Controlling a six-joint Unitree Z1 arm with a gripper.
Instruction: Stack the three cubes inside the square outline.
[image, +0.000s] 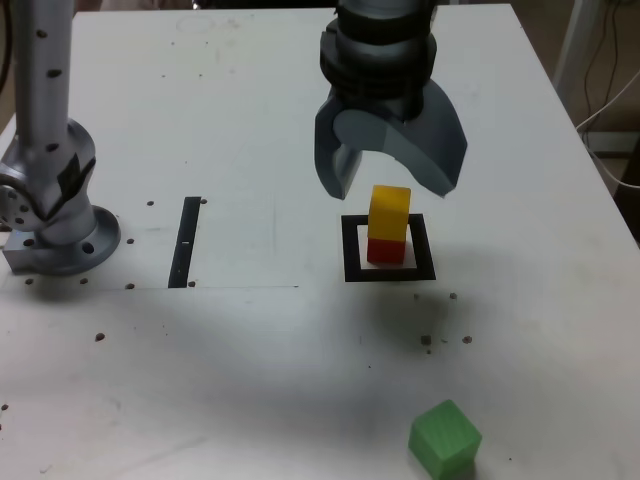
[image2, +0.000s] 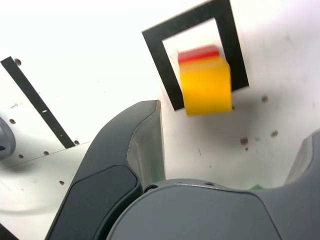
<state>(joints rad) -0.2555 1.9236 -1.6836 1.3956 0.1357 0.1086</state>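
A yellow cube (image: 389, 210) sits on top of a red cube (image: 386, 250), both inside the black square outline (image: 350, 250) on the white table. My gripper (image: 388, 182) hangs open just above and behind the stack, its jaws spread wide with nothing between them. A green cube (image: 445, 438) lies alone near the front edge, to the exterior view's right. In the wrist view the yellow cube (image2: 206, 90) covers most of the red cube (image2: 199, 53) within the square outline (image2: 160, 55), and my gripper (image2: 230, 135) stands apart from both.
A thin black bar marking (image: 185, 242) lies to the exterior view's left of the outline. The arm's grey base (image: 50, 200) stands at the far left. Small dark specks dot the table (image: 250, 380).
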